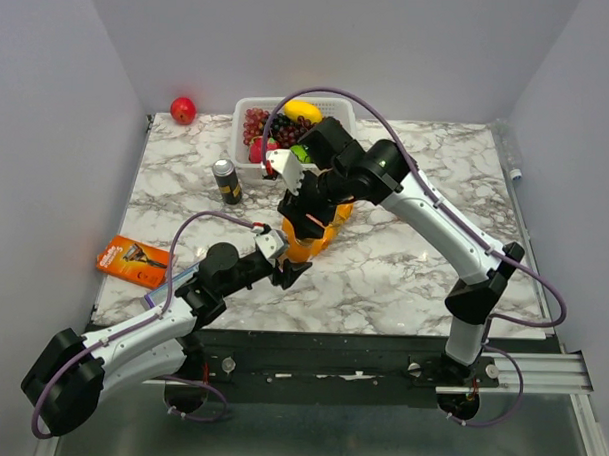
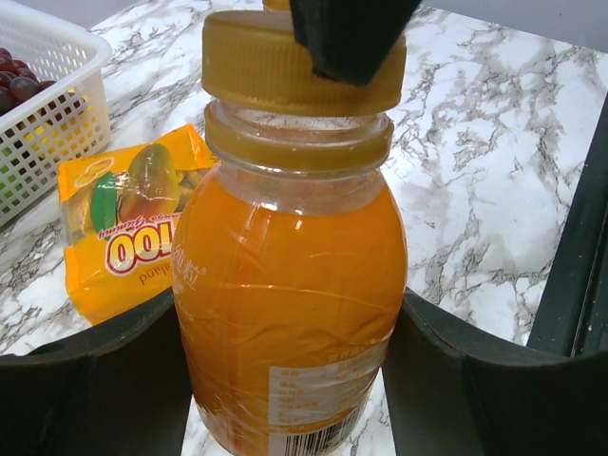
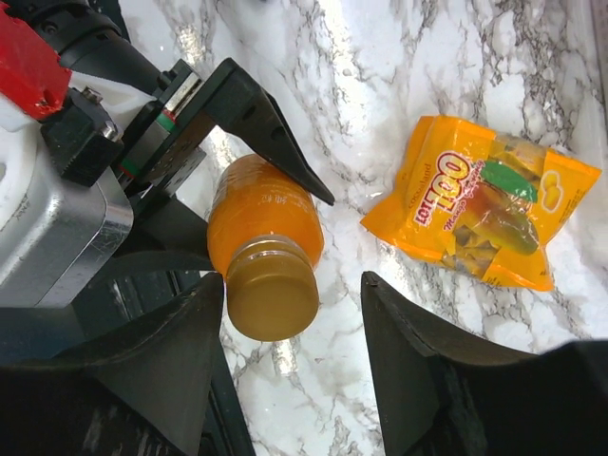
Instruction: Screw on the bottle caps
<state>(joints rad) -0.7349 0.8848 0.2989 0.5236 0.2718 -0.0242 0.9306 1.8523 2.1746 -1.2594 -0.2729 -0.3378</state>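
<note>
Overhead, one bottle [image 1: 302,248] of orange juice is held upright in the air above the middle of the marble worktop [image 1: 413,272]. The left claw [image 1: 291,270] pinches its body from the near side. The right claw [image 1: 307,224] hangs directly above it and hides the neck. Around it are one dark can [image 1: 226,181], one white basket [image 1: 240,136] of fruit, one red apple [image 1: 183,110] at the far-left corner and one orange packet [image 1: 133,260] at the left edge. One yellow snack bag [image 1: 337,213] lies just behind the bottle, largely covered by the right arm.

In the left wrist view, one golden-orange cap [image 2: 275,66] sits on the bottle's neck, above the collar ring. A black finger [image 2: 347,38] of the right claw overlaps the cap's upper edge. The left claw's own fingers [image 2: 95,380] press against both sides of the bottle.

In the right wrist view, seen from above, the cap [image 3: 271,290] lies between the right claw's spread fingers [image 3: 161,370], close to one and clear of the other. The snack bag [image 3: 484,214] lies flat near the bottle.
</note>
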